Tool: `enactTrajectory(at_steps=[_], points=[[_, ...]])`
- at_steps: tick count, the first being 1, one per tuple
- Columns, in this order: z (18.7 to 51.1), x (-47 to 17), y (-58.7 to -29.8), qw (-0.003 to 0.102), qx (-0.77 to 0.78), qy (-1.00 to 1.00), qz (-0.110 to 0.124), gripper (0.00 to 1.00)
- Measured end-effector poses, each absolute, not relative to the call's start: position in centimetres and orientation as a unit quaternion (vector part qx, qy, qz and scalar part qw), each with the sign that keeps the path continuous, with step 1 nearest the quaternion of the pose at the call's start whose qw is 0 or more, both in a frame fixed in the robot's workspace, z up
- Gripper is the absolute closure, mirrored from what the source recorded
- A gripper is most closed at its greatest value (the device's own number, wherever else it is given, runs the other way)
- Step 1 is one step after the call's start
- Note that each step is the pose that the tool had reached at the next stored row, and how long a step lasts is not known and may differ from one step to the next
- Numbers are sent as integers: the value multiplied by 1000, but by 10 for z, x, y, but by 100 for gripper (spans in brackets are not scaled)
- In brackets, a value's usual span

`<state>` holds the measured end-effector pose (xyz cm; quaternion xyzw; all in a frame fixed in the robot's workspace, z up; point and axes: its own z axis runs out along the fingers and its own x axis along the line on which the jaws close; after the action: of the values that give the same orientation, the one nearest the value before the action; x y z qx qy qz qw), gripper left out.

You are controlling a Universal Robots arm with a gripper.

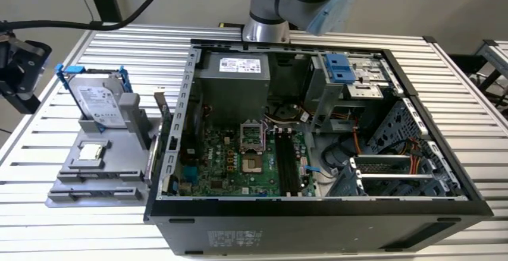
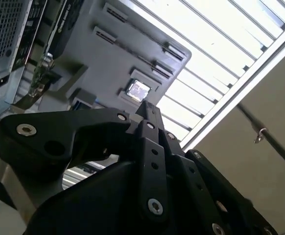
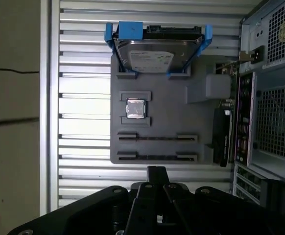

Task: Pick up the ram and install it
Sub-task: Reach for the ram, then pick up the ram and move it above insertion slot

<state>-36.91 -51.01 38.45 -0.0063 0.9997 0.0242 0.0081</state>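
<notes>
The ram is in view. The two long slots (image 3: 157, 138) of the grey holder (image 3: 172, 98) hold thin ram sticks. My gripper (image 3: 155, 170) hangs above the table just off the holder's slotted end, and its black fingers (image 2: 150, 110) are pressed together with nothing visible between them. In the exterior view the gripper (image 1: 20, 74) is at the left edge, left of the holder (image 1: 95, 172). The open computer case (image 1: 317, 207) lies on the table, with the black motherboard slots (image 1: 287, 163) exposed inside.
On the holder stand a grey hard drive in a blue bracket (image 1: 99, 97) and a small square silver chip (image 3: 136, 108). A dark card (image 3: 222, 137) sits at the holder's side next to the case's rear panel (image 3: 270, 122). The slatted table's edge (image 3: 49, 117) runs beside the holder.
</notes>
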Motion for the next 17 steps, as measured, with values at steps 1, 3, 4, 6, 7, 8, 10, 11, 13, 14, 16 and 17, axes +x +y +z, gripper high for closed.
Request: enactTrajectory(at_steps=[1,3,4,6,7,8,10,11,13,14,16,17], points=[[384,-369,-512,8,-6,1000,24,100],[384,-369,-513,8,-6,1000,24,100],[384,-369,-513,8,-6,1000,24,100],[384,-369,-514,8,-6,1000,24,100],[384,-369,-514,8,-6,1000,24,100],[384,-369,-514,8,-6,1000,24,100],[384,-369,-514,8,-6,1000,24,100],[384,-369,-514,8,-6,1000,24,100],[384,-369,-514,8,-6,1000,24,100],[384,-369,-514,8,-6,1000,24,100],[384,-369,-514,8,-6,1000,24,100],[384,-369,-514,8,-6,1000,24,100]])
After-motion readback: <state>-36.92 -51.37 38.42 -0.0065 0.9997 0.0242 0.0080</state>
